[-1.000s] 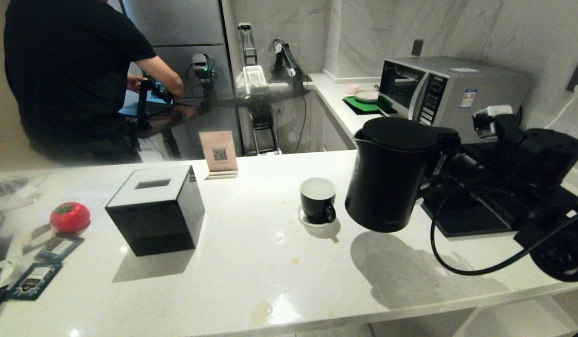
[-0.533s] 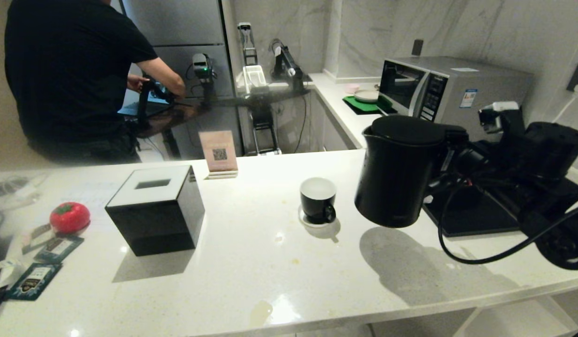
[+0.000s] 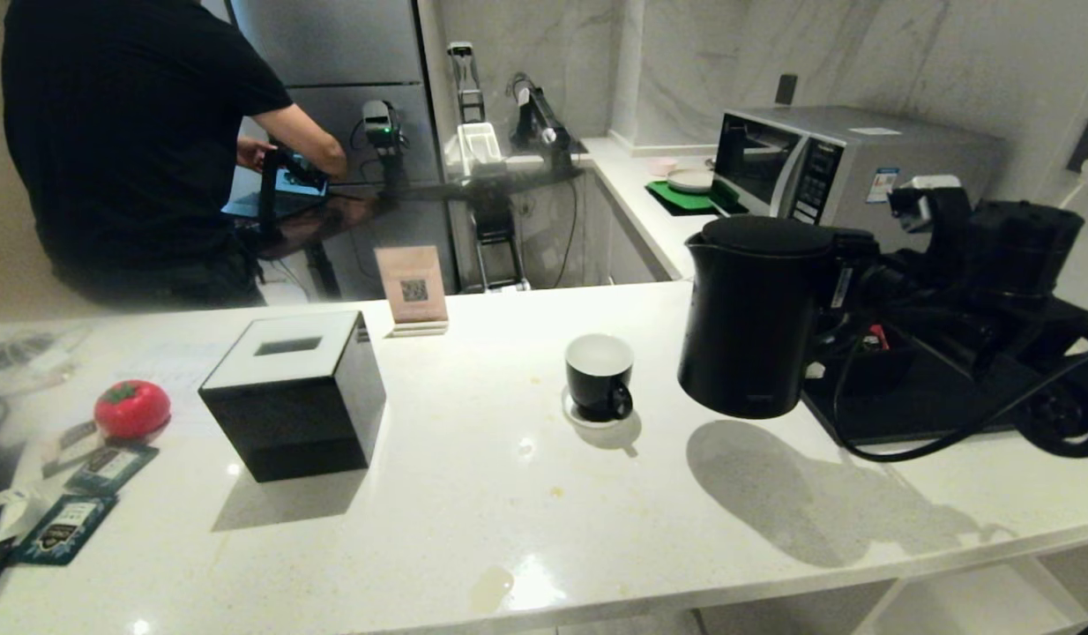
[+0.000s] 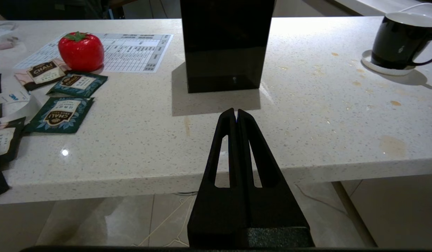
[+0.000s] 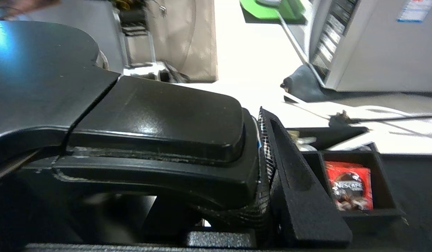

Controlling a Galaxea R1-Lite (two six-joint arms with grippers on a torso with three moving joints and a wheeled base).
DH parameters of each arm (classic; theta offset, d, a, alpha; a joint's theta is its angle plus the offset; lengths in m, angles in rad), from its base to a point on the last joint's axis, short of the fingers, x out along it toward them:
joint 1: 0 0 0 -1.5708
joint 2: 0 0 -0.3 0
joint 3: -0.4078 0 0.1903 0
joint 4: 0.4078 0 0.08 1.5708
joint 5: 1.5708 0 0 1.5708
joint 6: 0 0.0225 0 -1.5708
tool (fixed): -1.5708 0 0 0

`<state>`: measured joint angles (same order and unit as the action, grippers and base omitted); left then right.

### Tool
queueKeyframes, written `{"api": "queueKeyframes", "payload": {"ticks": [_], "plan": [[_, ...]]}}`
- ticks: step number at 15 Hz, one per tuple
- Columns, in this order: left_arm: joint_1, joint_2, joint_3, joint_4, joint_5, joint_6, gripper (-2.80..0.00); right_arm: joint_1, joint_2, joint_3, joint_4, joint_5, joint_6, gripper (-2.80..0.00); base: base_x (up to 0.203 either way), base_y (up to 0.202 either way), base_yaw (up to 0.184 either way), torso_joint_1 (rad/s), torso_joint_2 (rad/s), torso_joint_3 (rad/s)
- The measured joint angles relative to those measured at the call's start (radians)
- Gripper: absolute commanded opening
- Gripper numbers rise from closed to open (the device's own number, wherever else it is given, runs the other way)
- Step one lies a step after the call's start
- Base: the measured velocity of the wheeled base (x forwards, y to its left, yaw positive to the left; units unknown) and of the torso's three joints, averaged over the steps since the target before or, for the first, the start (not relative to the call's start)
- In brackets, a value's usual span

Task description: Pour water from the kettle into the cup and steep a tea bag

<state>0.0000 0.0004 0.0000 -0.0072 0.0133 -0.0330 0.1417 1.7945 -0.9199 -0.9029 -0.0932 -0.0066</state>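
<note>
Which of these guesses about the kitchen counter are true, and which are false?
1. The kettle hangs above the counter, held by its handle in the right gripper. True.
2. The cup lies tipped on its side. False: it stands upright on a small white coaster.
3. The left gripper is shut and holds nothing. True.
4. The black cube box stands between cup and kettle. False: it stands left of the cup.
5. The red tomato-shaped object rests on a printed sheet. True.

Kettle carried right, levelled upright, away from cup.
</note>
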Motion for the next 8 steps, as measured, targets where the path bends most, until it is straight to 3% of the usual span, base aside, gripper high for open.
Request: {"api": "queueKeyframes", "payload": {"ticks": [8], "plan": [[0.0, 0.0, 0.0, 0.0, 0.0, -0.001, -2.8, 0.01, 0.01, -0.079, 0.107, -0.02, -0.088, -2.8, 0.0, 0.0, 0.0, 0.0, 0.0, 0.0]]}}
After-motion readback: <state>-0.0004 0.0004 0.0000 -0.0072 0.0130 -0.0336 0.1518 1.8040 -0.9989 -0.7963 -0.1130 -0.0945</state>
